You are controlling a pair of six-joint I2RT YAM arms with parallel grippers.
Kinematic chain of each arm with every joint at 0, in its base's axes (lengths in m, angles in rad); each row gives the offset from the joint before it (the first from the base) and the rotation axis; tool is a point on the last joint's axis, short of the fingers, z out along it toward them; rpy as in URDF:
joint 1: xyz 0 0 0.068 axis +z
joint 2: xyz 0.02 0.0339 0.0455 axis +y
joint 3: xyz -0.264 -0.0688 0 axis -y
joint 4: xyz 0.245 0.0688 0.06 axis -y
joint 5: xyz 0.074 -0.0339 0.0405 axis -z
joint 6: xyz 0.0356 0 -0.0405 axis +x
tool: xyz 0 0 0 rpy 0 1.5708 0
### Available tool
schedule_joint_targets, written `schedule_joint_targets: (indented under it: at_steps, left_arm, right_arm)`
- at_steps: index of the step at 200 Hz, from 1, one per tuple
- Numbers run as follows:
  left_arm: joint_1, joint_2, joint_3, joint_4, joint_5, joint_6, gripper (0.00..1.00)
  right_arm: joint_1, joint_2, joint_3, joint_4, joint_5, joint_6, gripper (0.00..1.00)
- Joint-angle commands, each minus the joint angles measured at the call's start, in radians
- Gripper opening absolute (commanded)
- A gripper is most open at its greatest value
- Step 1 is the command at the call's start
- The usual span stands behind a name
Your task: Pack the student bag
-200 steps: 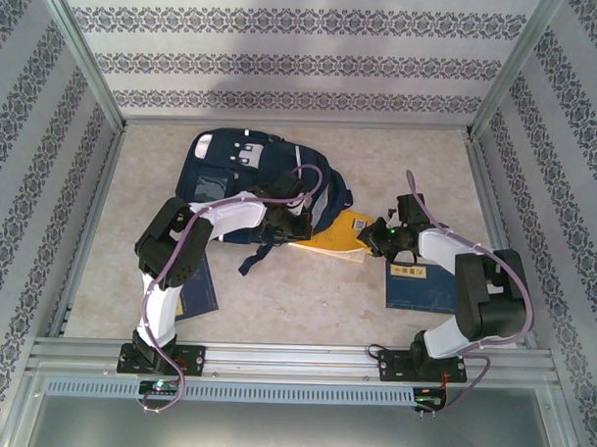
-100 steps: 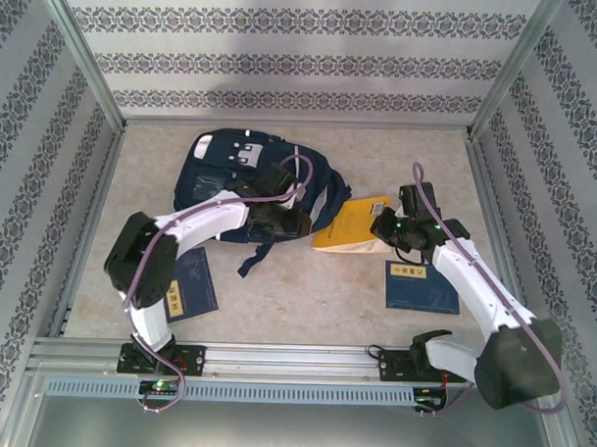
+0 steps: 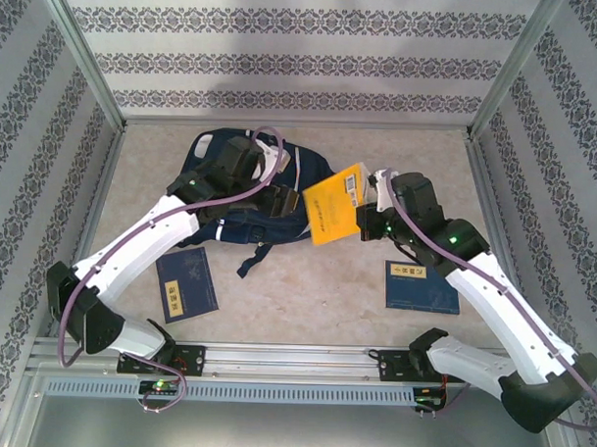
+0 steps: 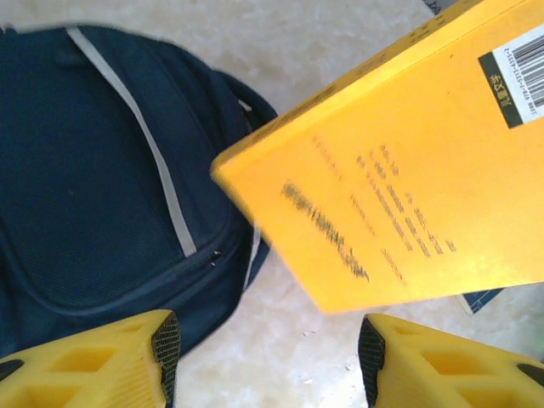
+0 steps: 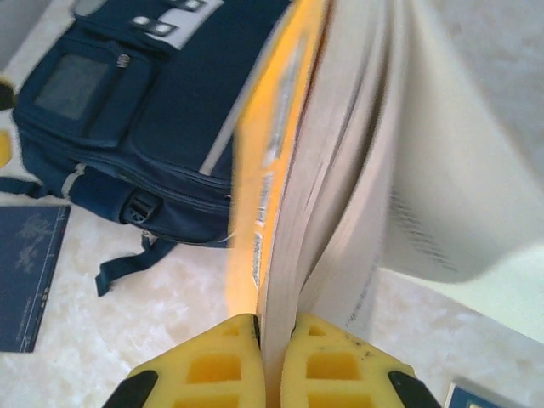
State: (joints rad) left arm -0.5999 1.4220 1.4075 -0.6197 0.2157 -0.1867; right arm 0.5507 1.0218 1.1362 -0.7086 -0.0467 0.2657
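Observation:
The navy student bag (image 3: 221,186) lies flat at the back left of the table, its grey stripe and zip showing in the left wrist view (image 4: 93,195). My right gripper (image 3: 367,222) is shut on the lower edge of a yellow book (image 3: 335,203) and holds it upright off the table, just right of the bag. In the right wrist view the right gripper (image 5: 274,327) pinches the yellow book (image 5: 272,144) while loose pages fan out to the right. My left gripper (image 3: 289,206) hovers open at the bag's right edge. Nothing is held between the left gripper's (image 4: 263,344) fingers.
One dark blue book (image 3: 187,283) lies flat at the front left and another dark blue book (image 3: 421,287) at the front right. Bag straps (image 3: 256,256) trail toward the front. Patterned walls and metal rails enclose the table (image 3: 306,292).
The right arm has lifted the yellow book off the table and carried it slightly back. The left arm has stretched out farther over the bag.

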Motion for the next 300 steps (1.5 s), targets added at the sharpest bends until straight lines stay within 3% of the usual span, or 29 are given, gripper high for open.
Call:
schedule_joint_targets:
  at_steps: [1, 35, 106, 140, 181, 194, 197, 206, 213, 238, 300]
  left_arm:
    - [0.009, -0.071, -0.034, 0.062, 0.022, 0.167, 0.61]
    - [0.008, -0.152, -0.116, 0.121, 0.140, 0.350, 0.69]
    - [0.009, -0.135, -0.153, 0.104, 0.458, 0.470, 0.70]
    - [0.009, -0.118, -0.153, 0.100, 0.562, 0.499, 0.51]
    - [0.009, -0.101, -0.144, 0.079, 0.597, 0.520, 0.00]
    - [0.009, -0.107, -0.146, 0.082, 0.583, 0.528, 0.00]
    - [0.009, -0.110, -0.146, 0.083, 0.580, 0.530, 0.00]
    - [0.009, -0.121, -0.151, 0.092, 0.564, 0.533, 0.00]
    - [0.009, -0.131, -0.153, 0.099, 0.558, 0.536, 0.00]
    - [0.007, -0.158, -0.153, 0.103, 0.578, 0.566, 0.00]
    - [-0.021, -0.229, -0.174, 0.034, 0.638, 0.791, 0.00]
  right_arm:
    - [0.035, -0.058, 0.027, 0.083, -0.100, -0.207, 0.00]
    - [0.102, -0.117, -0.014, 0.119, -0.172, -0.449, 0.00]
    - [0.107, -0.166, -0.059, 0.158, -0.319, -0.603, 0.00]
    - [0.106, -0.186, -0.086, 0.167, -0.301, -0.644, 0.00]
    - [0.107, -0.193, -0.093, 0.169, -0.230, -0.659, 0.00]
    - [0.106, -0.198, -0.095, 0.177, -0.186, -0.648, 0.00]
    - [0.107, -0.198, -0.094, 0.180, -0.169, -0.641, 0.05]
    - [0.106, -0.201, -0.093, 0.187, -0.114, -0.620, 0.38]
    - [0.107, -0.206, -0.091, 0.187, -0.092, -0.617, 0.49]
    - [0.108, -0.243, -0.096, 0.203, -0.113, -0.630, 0.67]
    - [0.135, -0.194, -0.023, 0.119, -0.165, -0.735, 0.84]
